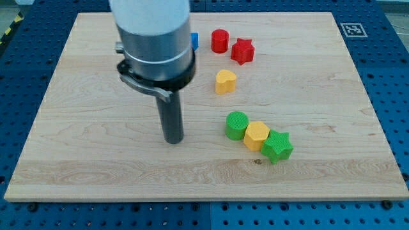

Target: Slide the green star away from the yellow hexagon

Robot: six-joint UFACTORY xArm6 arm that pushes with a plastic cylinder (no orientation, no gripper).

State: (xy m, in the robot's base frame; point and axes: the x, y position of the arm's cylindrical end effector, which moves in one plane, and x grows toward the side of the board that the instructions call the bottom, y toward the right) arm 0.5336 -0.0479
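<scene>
The star (277, 146) touches the hexagon's (256, 135) right; my tip (173, 140) stands well left.

Green cylinder (236, 125), yellow heart (225, 82), red cylinder (220, 40), red star (243, 51) — blue block (195, 41) half-hidden.

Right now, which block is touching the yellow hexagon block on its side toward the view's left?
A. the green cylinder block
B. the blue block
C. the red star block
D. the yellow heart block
A: the green cylinder block sits against the yellow hexagon block on the view's left, the green star block against its right; my tip stands apart, further left.
</scene>
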